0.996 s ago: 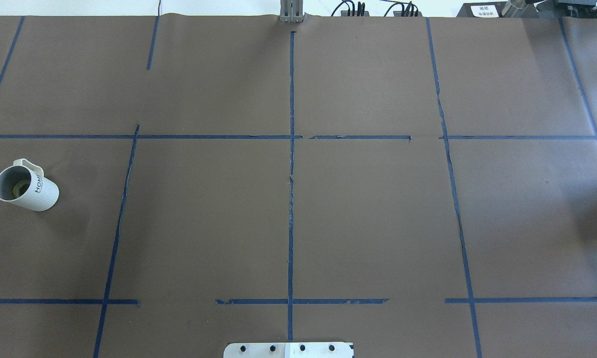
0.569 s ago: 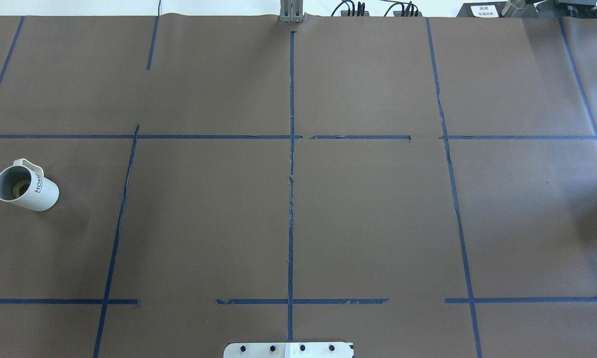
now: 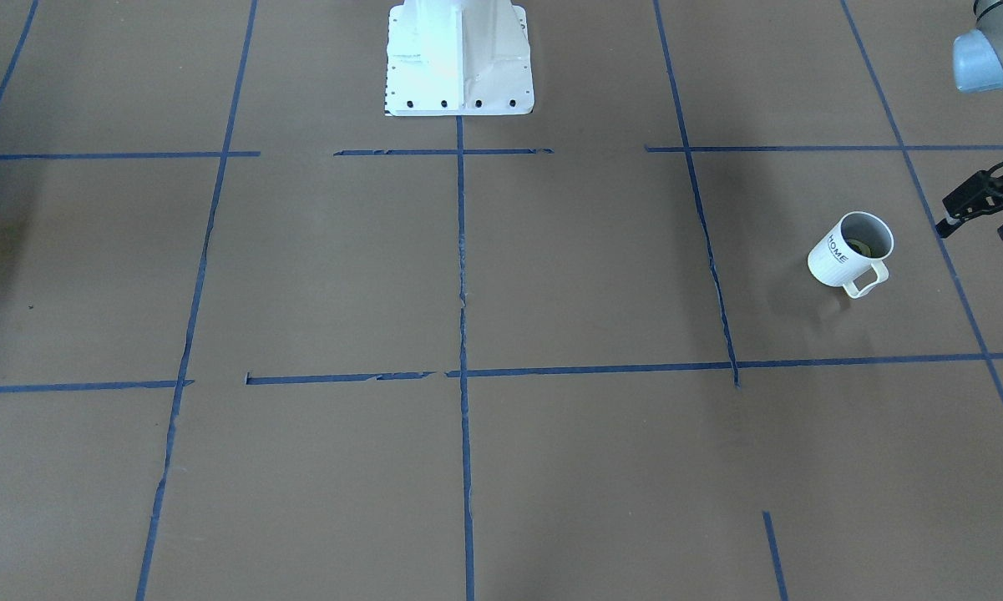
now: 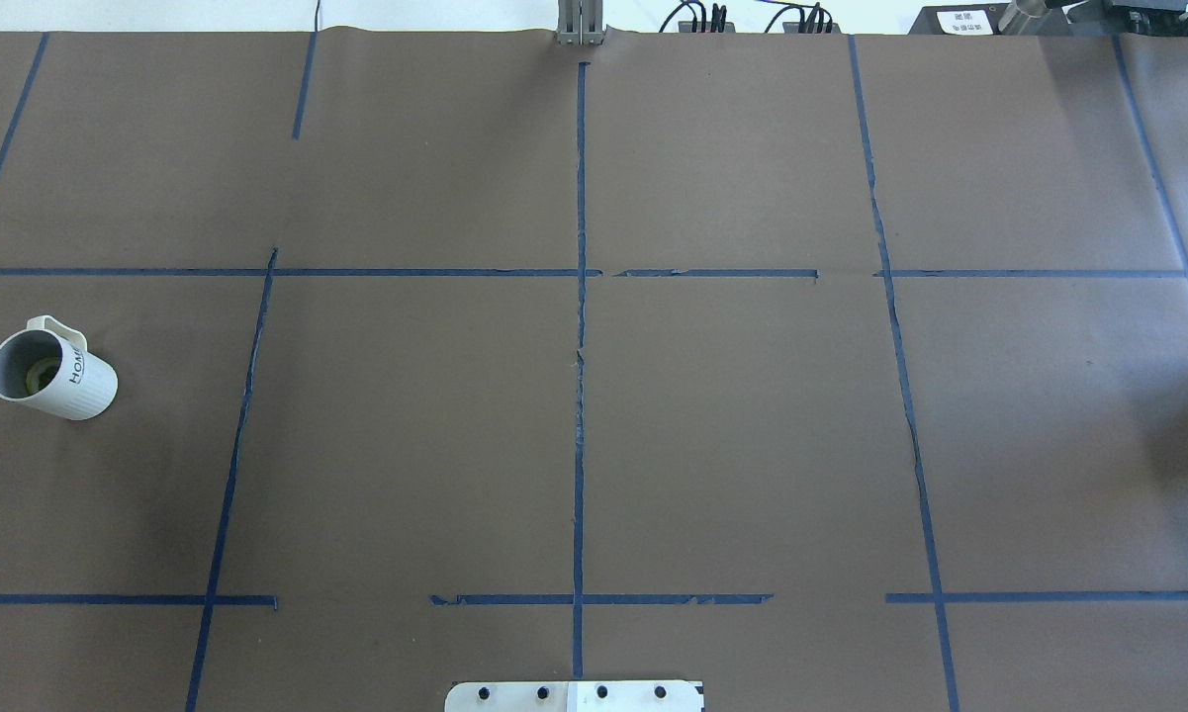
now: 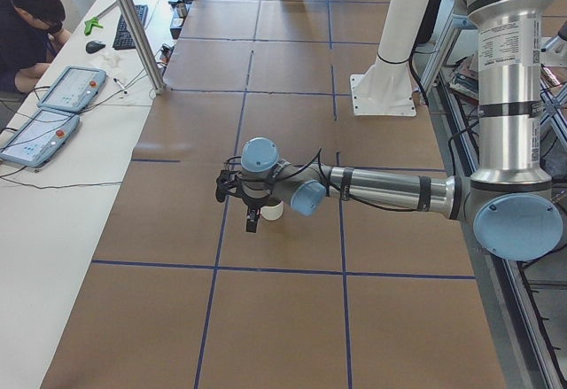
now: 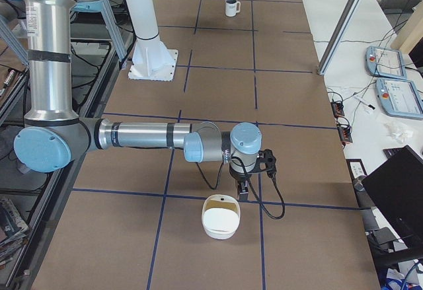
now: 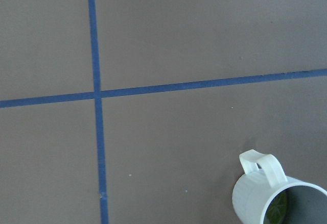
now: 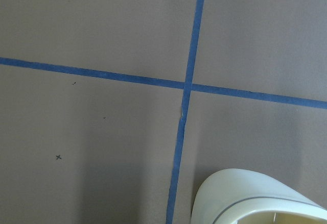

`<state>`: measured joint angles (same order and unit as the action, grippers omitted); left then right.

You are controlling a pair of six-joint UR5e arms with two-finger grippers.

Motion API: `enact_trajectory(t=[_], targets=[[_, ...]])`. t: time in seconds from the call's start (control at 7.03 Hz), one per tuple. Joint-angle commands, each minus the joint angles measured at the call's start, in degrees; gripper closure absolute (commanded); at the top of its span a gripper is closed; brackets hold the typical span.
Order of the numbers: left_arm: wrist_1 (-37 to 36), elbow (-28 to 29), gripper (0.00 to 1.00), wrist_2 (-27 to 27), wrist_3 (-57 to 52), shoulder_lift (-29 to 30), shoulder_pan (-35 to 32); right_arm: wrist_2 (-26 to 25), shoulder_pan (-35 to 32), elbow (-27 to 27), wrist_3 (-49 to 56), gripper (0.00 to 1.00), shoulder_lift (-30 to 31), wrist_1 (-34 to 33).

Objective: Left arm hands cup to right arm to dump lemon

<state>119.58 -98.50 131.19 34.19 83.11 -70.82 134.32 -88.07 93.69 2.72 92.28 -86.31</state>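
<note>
L end of table: cup (image 4: 51, 371) upright on brown paper cover (image 4: 732, 425), in the end square outboard of a blue tape line (image 4: 237, 425); handle twd operators' side, "HOME" facing table centre; lemon (image 3: 860, 247) lies inside on the bottom.

L gripper (image 3: 975, 227) hangs near cup on its outer side, apart from it; fingers spread, nothing betw. them. L arm (image 5: 390, 190) forearm stretched level over table; in ext. left view wrist + gripper hide most of cup.

R arm (image 6: 145, 135) stretched likewise at opposite end; R gripper (image 6: 243, 191) hangs just by rim of cream tub (image 6: 221, 218); seen only from the side, so can't tell if spread or clenched.

White pedestal (image 3: 459, 58) mid-table at robot's edge, well apart from cup. Operator (image 5: 22, 35) at side bench w/ two pendants (image 5: 71, 88).
</note>
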Motion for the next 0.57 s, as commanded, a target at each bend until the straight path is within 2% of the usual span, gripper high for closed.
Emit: enact_trajectory(t=[0.0,0.43], targets=[[5.75,0.5,0.01,-1.38,10.95,-0.76,4.37,-0.02,0.0,0.0,0.0,0.0,0.0,0.0],[5.75,1.21,0.06,-2.25,14.06,-0.84,9.2,-0.02,0.0,0.0,0.0,0.0,0.0,0.0]])
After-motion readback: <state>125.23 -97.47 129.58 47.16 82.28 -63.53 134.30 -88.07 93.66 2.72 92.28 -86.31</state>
